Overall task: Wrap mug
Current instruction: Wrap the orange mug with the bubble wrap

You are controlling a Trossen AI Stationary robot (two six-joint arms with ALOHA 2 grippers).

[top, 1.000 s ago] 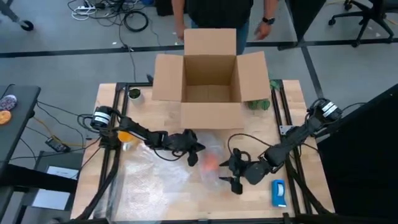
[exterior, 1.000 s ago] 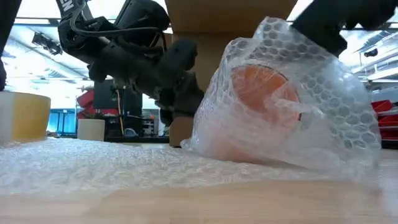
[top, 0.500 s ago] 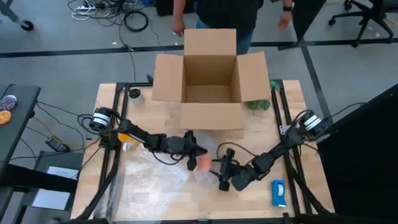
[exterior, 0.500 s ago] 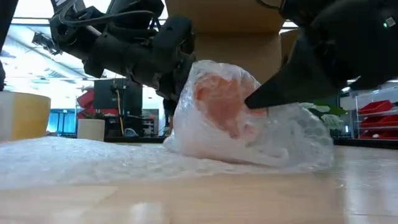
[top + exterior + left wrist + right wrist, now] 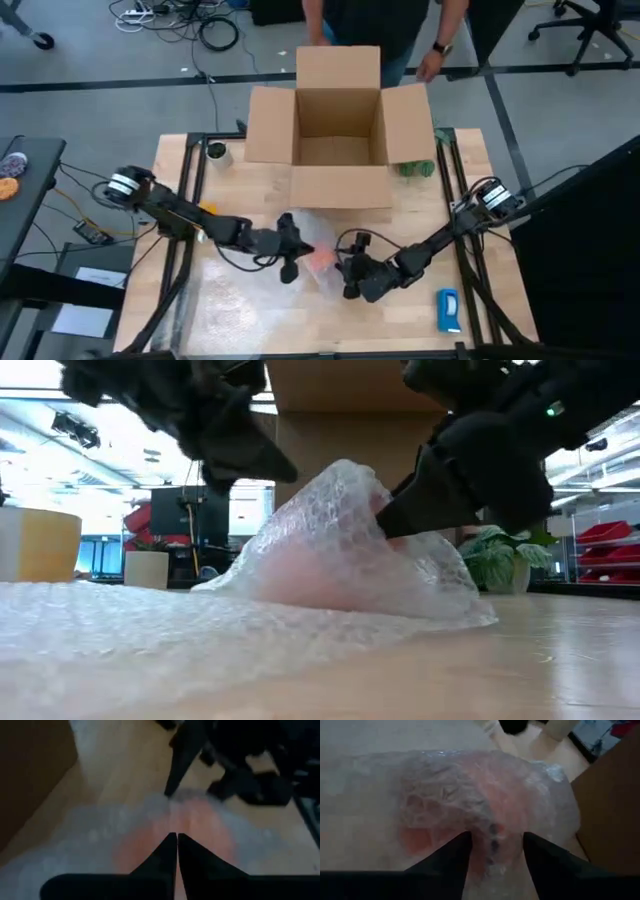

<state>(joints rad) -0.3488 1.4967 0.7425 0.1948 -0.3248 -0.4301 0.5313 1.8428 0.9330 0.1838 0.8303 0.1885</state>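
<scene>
Near the middle of the pale wooden table [image 5: 250, 165], just in front of the big open brown cardboard box [image 5: 338, 125], lies the small bright orange rounded mug [image 5: 321, 260], covered by a clear sheet of bubble wrap [image 5: 340, 550] that rises over it in a crinkled mound and spreads flat across the table's left half. Through the plastic the mug shows only as a soft orange blur.

Just above the mound's left side, not touching it, is the left gripper [image 5: 289, 258]; its wrist view shows the two dark fingers [image 5: 167, 852] pressed together with barely a slit between them, their tips over the wrapped mug, and whether any wrap is caught in that slit cannot be told. On the mound's right side is the right gripper [image 5: 493, 840], fingers [image 5: 452, 851] spread apart and pushed into the bubble wrap on either side of the orange shape.

Farther out, a flat blue-and-white object [image 5: 448, 310] lies near the table's right front corner; any print on it is too small to read. A small green plant [image 5: 418, 167] sits beside the box's right flap, a small cup [image 5: 216, 152] near the far left corner. No writing shows on the box. Beyond the table a person [image 5: 385, 25] stands behind the box, a dark watch on one wrist.
</scene>
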